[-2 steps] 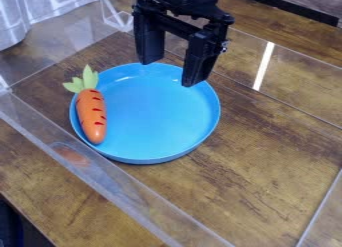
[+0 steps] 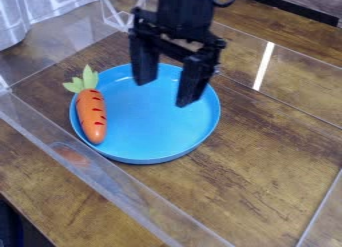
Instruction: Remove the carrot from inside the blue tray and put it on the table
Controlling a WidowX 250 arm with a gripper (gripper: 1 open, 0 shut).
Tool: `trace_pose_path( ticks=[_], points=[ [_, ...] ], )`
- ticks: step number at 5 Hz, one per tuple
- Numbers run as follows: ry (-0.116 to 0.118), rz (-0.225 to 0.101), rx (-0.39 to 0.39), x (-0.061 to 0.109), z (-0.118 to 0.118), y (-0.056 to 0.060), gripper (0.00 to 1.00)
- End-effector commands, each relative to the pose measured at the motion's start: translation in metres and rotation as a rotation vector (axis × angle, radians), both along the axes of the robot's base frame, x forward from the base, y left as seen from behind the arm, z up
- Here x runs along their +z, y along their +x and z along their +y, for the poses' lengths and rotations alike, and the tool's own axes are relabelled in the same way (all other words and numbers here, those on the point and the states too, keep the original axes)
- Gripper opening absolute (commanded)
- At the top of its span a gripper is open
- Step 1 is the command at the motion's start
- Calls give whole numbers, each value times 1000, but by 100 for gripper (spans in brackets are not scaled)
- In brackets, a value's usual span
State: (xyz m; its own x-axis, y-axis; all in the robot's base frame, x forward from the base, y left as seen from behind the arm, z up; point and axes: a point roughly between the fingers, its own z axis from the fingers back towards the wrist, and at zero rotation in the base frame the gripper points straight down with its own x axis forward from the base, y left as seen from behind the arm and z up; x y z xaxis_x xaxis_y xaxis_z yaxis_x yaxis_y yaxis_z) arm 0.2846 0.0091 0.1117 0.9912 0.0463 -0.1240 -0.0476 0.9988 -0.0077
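Small orange plastic carrot (image 2: pixel 91 112) lies at the left rim of the round glossy blue tray (image 2: pixel 160 146), black gripper (image 2: pixel 168 81) pointing down above it, jaws apart and empty.

Bright, glare streaks on glossy table (image 2: pixel 287 141)

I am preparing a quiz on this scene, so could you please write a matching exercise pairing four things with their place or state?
Things:
1. carrot
2. tray
3. gripper
4. table

Descriptions:
A. dark glossy wood under everything
B. lying on the left rim of the blue dish, leaves pointing away
C. fingers open, pointing down above the dish
D. round and blue, resting on the wood

Pairs: 1-B, 2-D, 3-C, 4-A
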Motion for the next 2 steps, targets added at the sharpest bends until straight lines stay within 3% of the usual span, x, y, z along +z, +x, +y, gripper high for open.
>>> trace_pose_path(
  ticks=[1,2],
  points=[
    [-6,-70,84,18,21,-7,100],
    [-1,-81,171,21,42,-15,100]
  ],
)
